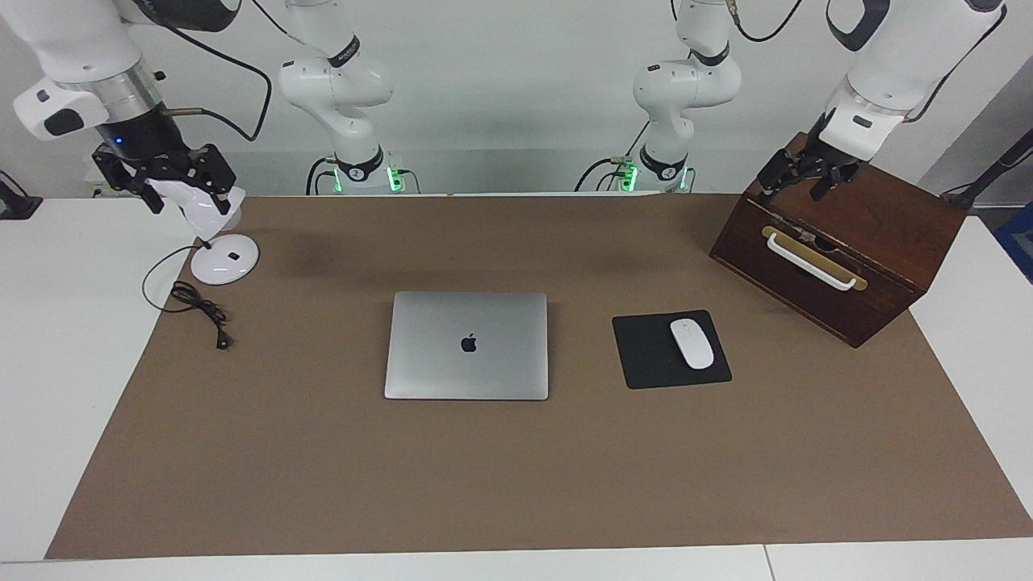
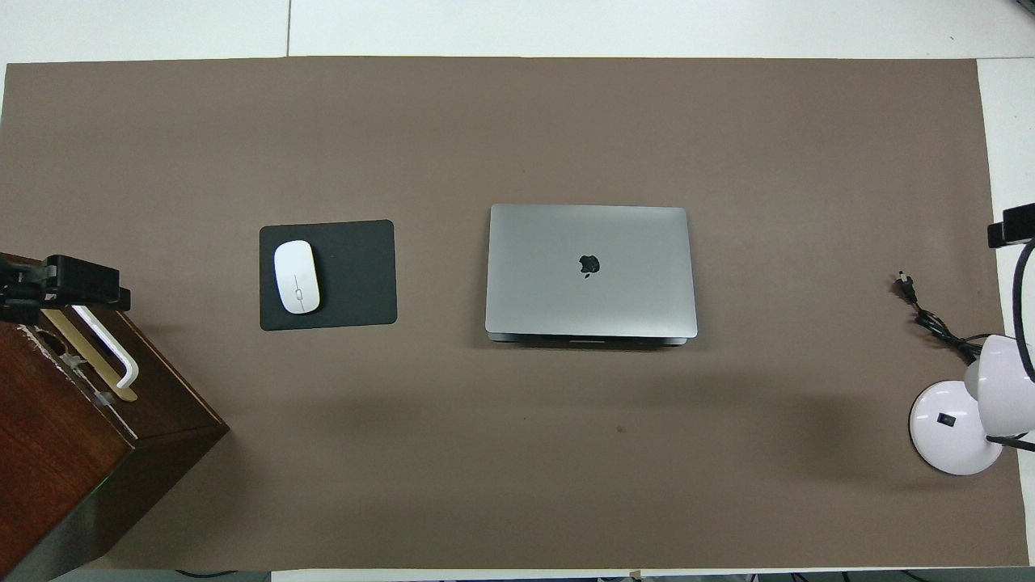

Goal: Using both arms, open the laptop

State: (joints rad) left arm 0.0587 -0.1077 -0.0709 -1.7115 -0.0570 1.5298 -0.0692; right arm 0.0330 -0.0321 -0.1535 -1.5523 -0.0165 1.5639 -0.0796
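Note:
The silver-grey laptop point(image 1: 466, 323) lies shut and flat in the middle of the brown mat, apple logo up; it also shows in the overhead view point(image 2: 590, 299). My left gripper point(image 1: 797, 187) hangs open and empty over the wooden box at the left arm's end of the table, well away from the laptop; it shows at the edge of the overhead view point(image 2: 61, 284). My right gripper point(image 1: 184, 194) hangs open and empty over the white desk lamp at the right arm's end; only a bit of it shows in the overhead view point(image 2: 1011, 226).
A black mouse pad point(image 1: 646, 355) point(image 2: 356, 275) with a white mouse point(image 1: 692, 344) point(image 2: 297, 277) lies beside the laptop, toward the left arm's end. A dark wooden box point(image 1: 871, 234) point(image 2: 48, 420) has a white handle. The lamp point(image 1: 224, 260) point(image 2: 954, 428) has a loose black cable point(image 1: 202, 307) point(image 2: 930, 319).

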